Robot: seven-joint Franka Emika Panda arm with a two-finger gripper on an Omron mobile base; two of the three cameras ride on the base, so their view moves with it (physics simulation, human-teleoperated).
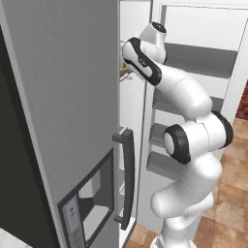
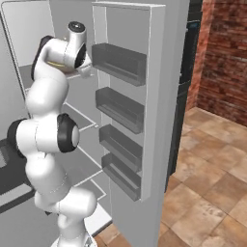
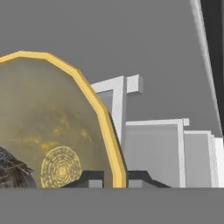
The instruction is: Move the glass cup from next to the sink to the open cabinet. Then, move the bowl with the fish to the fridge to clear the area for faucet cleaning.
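Observation:
The olive-yellow bowl (image 3: 52,131) takes up the left of the hand view, tilted on edge, and the grey fish (image 3: 11,170) lies in its lower left corner. My gripper (image 3: 114,177) is shut on the bowl's rim, one fingertip (image 3: 89,177) inside and the other outside. The arm reaches between the fridge (image 1: 72,97) doors into its white interior at upper-shelf height, where a sliver of the bowl (image 1: 127,73) shows beside the wrist. From the right, the bowl (image 2: 62,65) peeks out under the hand. The glass cup, sink, open cabinet and faucet are out of view.
The fridge's right door stands open with several grey door shelves (image 2: 120,62) close to the arm's right. Its left door is closed, with a dark handle (image 1: 128,179) and dispenser panel (image 1: 87,203). White shelf edges (image 3: 153,144) lie ahead of the hand. Tiled floor (image 2: 212,183) and a brick wall (image 2: 224,58) lie to the right.

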